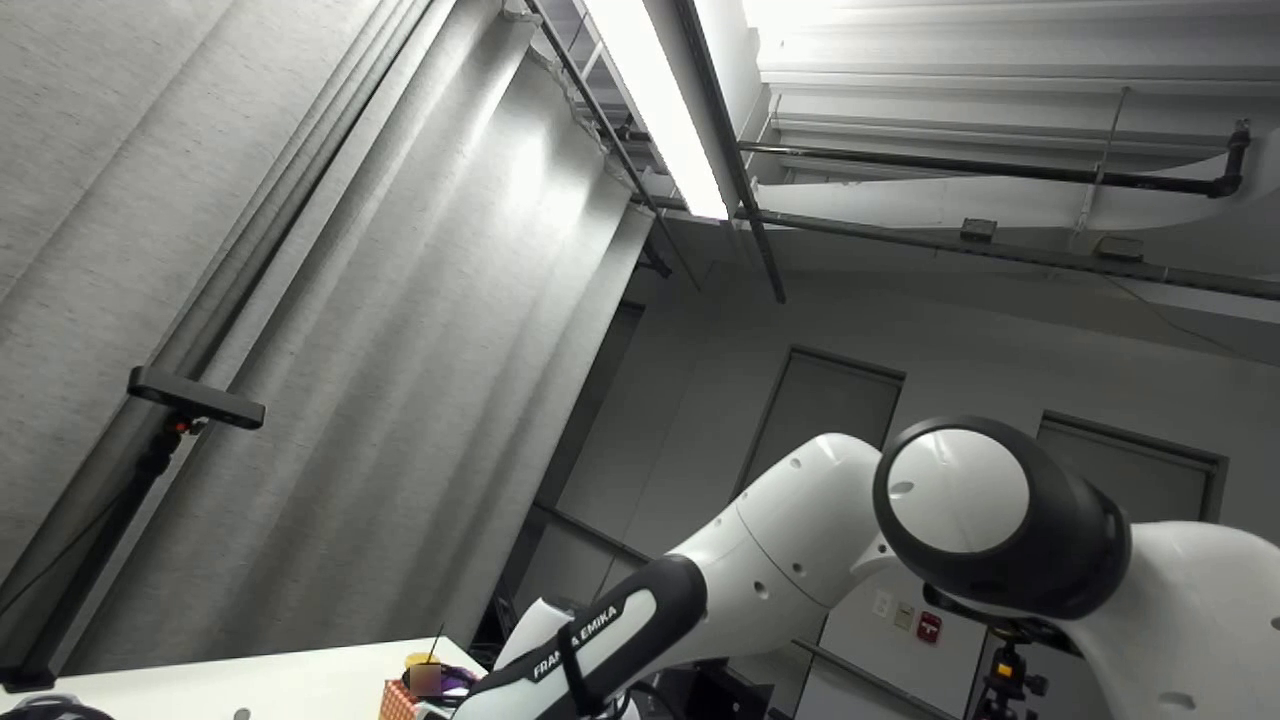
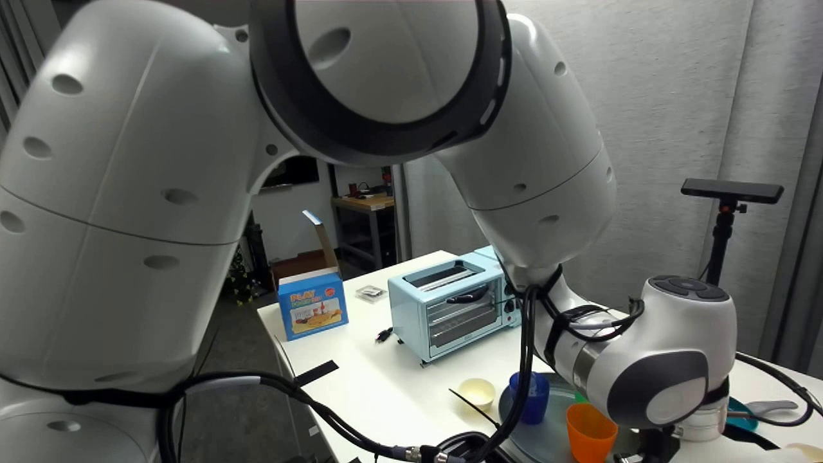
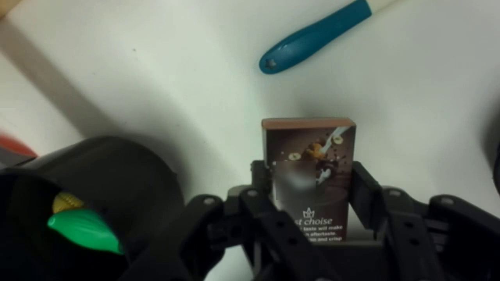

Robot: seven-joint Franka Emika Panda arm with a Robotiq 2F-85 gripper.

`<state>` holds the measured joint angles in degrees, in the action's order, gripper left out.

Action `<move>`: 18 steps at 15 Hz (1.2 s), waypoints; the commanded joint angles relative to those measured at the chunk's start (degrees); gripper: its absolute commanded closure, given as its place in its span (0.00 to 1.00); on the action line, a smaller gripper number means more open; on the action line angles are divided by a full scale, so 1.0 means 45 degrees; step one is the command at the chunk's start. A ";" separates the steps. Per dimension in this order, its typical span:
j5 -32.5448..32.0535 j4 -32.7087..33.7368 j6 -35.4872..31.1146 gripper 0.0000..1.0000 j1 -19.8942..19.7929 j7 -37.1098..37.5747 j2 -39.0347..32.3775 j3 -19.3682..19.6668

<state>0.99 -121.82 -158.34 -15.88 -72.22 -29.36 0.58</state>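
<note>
In the wrist view my gripper has its two black fingers against the left and right sides of a brown box. The box shows a milk-and-nut picture, white lettering and a lighter end face; its lower part is hidden behind the gripper. A black round container with a green piece and a yellow piece inside is to the left of the gripper. A blue handle lies on the white table beyond the box. In an exterior view the gripper shows partly at the bottom edge; the box is not visible there.
A light-blue toaster oven, a blue carton, a cream bowl, a blue cup and an orange cup stand on the table. Loose cables hang beside the arm. A camera stand rises behind the table.
</note>
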 commanded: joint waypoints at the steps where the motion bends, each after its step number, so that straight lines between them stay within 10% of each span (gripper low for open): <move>1: -0.0890 0.0666 0.0601 0.72 0.0539 0.1202 0.0114 0.0385; 18: -0.2381 0.2364 0.0906 0.72 0.0893 0.3593 -0.0177 0.0762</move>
<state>-7.63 -112.37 -153.00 -12.92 -59.64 -29.45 2.86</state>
